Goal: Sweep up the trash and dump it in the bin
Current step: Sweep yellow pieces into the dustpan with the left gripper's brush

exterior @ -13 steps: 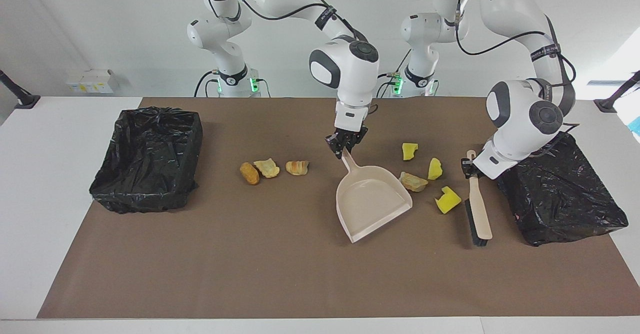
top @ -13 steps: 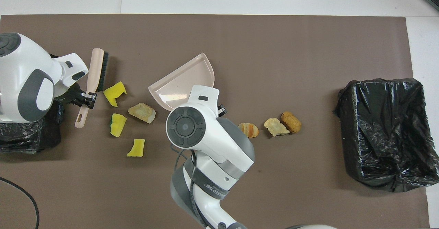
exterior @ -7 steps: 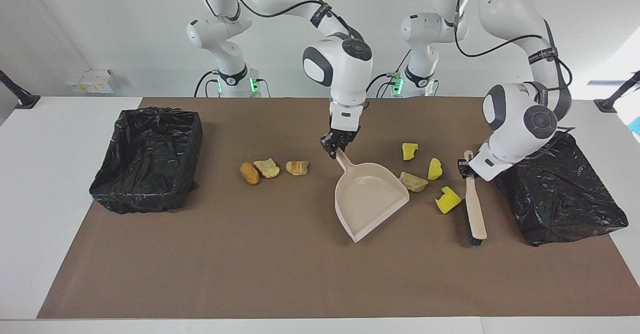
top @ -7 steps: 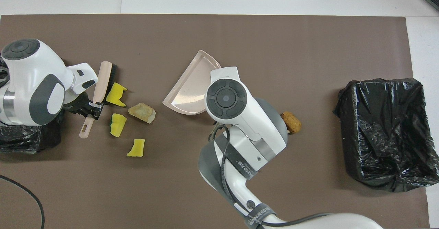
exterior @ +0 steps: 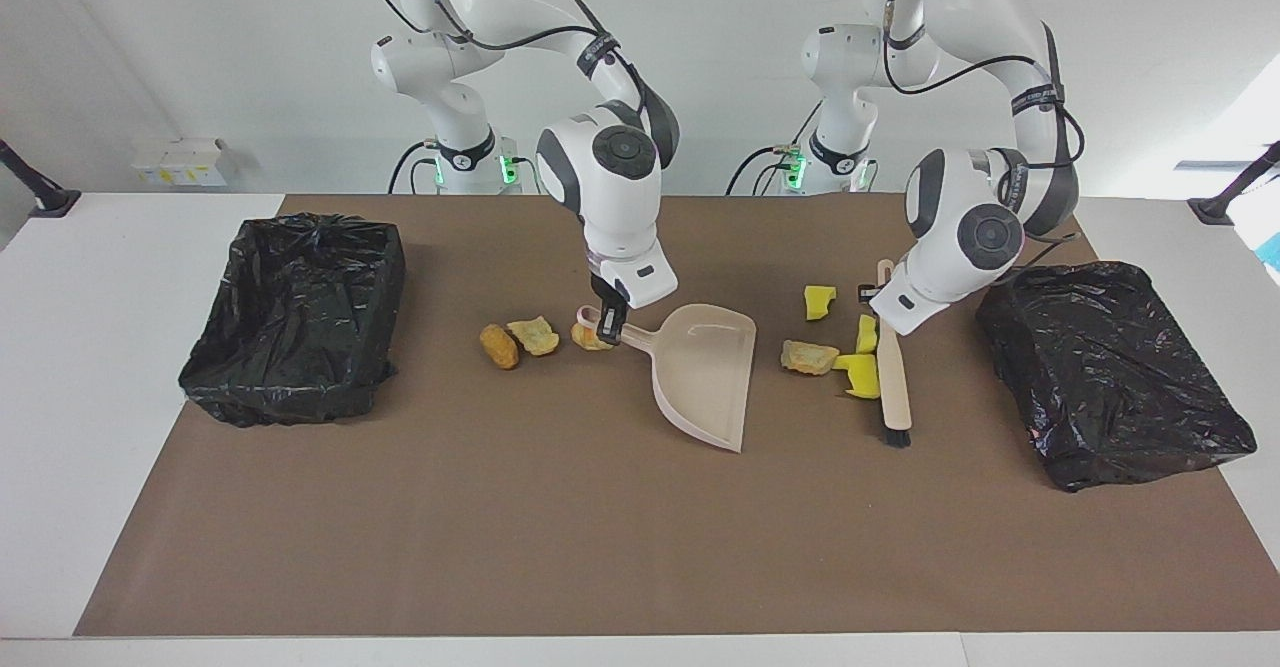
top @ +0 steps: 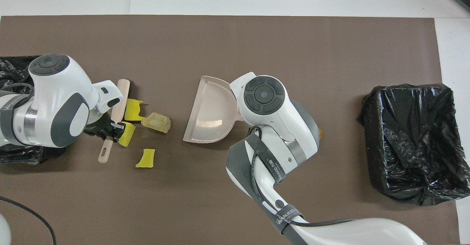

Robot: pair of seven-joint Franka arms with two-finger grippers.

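Sweeping step: left pincer clamps the beige wooden brush against yellow foam trash; right pincer grips the beige plastic dustpan, whose mouth should next meet the sweep

Your white counter has a brown mat on it, with two black-bagged bins, trash lumps, a dustpan and a brush lying on that.

The dustpan lies mid-table. Toward the left arm's end of it lie four trash lumps beside the brush; toward the right arm's end, three lumps, then the bin.
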